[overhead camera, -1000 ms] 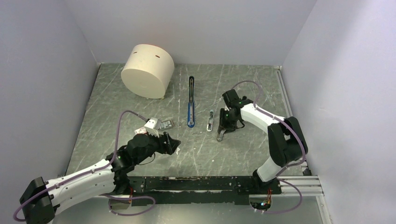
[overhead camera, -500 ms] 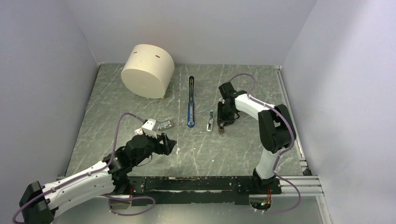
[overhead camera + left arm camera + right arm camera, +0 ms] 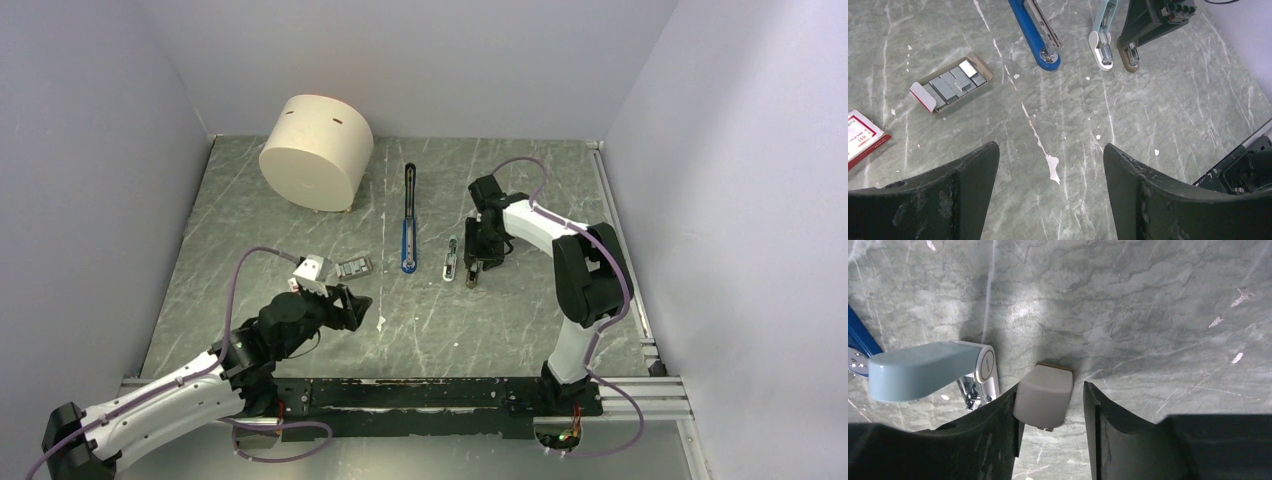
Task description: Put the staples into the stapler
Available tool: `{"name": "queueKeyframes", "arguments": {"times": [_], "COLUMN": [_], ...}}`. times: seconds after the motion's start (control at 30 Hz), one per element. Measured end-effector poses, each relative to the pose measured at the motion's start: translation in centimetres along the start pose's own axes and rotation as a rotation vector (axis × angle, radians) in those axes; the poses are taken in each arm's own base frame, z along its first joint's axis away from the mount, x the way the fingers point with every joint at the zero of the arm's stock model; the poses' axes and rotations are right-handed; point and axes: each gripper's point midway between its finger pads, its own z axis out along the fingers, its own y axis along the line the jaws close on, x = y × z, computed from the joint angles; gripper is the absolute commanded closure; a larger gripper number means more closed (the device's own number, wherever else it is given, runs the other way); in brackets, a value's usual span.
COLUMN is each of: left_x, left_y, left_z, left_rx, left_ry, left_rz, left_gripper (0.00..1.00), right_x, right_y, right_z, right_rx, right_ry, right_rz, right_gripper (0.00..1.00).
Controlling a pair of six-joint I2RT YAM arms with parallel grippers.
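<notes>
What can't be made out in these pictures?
Stapler: left wrist view, top edge cuts off its far end.
Red-and-white box: left wrist view, left edge cuts it; lettering unreadable.
Staples: top view, too small to count.
Beige piece: right wrist view, right gripper finger covers its side.

left tool (image 3: 1050,149): jaws wide, raised | right tool (image 3: 1051,388): jaws apart, seemingly gripping nothing

Top cam: fixed high behind the arm bases, looks down and forward, covers the whole table (image 3: 500,320) to its far edge. Left wrist: over near-left, faces far-right, mid range. Right wrist: tight, near straight down, right of centre. All three share stapler (image 3: 409,245) near end, pale-blue piece (image 3: 451,262), beige piece (image 3: 472,276).
</notes>
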Motion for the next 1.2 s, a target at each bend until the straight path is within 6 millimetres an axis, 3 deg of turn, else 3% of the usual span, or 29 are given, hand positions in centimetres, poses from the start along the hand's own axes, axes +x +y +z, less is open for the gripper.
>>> {"name": "queueKeyframes", "arguments": {"times": [0.13, 0.33, 0.53, 0.83, 1.03, 1.2], "left_x": [0.3, -0.2, -5.2, -13.3, -17.1, -18.1], "left_y": [0.3, 1.2, 0.4, -2.0, -2.5, -2.7], "left_z": [0.1, 0.0, -0.6, -3.0, -4.9, -5.0], "left_rx": [-0.015, -0.085, -0.139, -0.135, -0.139, -0.150], "left_ry": [0.010, 0.002, -0.088, -0.203, -0.275, -0.282], "left_rz": [0.004, -0.020, -0.066, -0.082, -0.056, -0.012], "left_gripper": [0.19, 0.18, 0.17, 0.04, 0.03, 0.03], "right_x": [-0.1, -2.5, -4.2, -3.2, -3.8, -2.7], "right_y": [0.1, 0.6, 1.7, 4.6, 5.9, 8.6], "right_z": [-1.0, -6.0, -11.4, -16.9, -18.2, -17.3], "right_rx": [-0.011, -0.052, -0.158, -0.371, -0.428, -0.465], "right_ry": [-0.025, -0.194, -0.410, -0.659, -0.719, -0.710], "right_rz": [-0.001, 0.009, 0.010, -0.064, -0.123, -0.209], "right_gripper": [0.38, 0.37, 0.40, 0.42, 0.39, 0.39]}}
